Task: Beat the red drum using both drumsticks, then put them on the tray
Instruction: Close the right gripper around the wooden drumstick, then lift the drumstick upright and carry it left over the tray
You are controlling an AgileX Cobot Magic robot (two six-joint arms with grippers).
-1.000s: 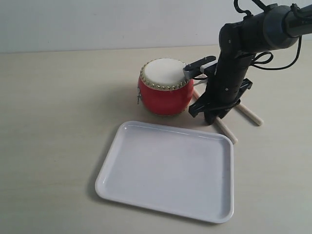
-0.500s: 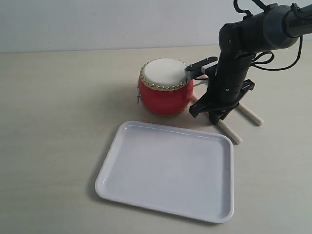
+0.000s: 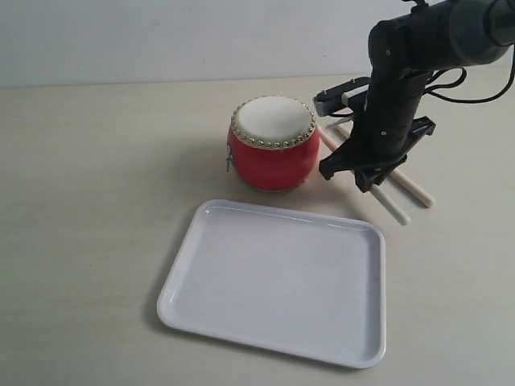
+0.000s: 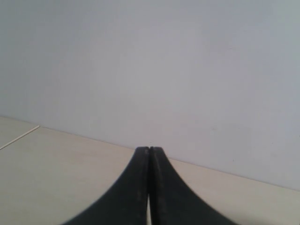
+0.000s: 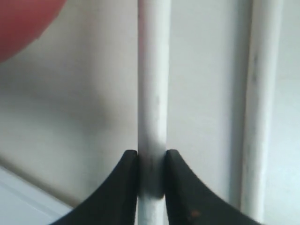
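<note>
The red drum (image 3: pixel 273 145) with its cream skin stands upright behind the white tray (image 3: pixel 241 322). My right gripper (image 3: pixel 368 178) is just right of the drum, shut on one pale drumstick (image 3: pixel 392 207) near its middle. In the right wrist view the fingers (image 5: pixel 152 154) pinch that drumstick (image 5: pixel 153 93), with the second drumstick (image 5: pixel 260 103) lying parallel beside it. That second drumstick (image 3: pixel 414 193) rests on the table, right of the gripper. The drum's red side (image 5: pixel 23 23) shows at a corner. My left gripper (image 4: pixel 149 149) is shut on nothing, facing a pale wall; it is outside the exterior view.
The tray's far right corner (image 3: pixel 374 233) lies just left of the held stick's lower end. A tray edge (image 5: pixel 18 206) shows in the right wrist view. Beige tabletop (image 3: pixel 96 177) stretches left of the drum and tray.
My right arm has risen and shifted slightly right, carrying the gripped drumstick with it; the stick's lower end has moved right and up. Drum, tray and second stick have not moved.
</note>
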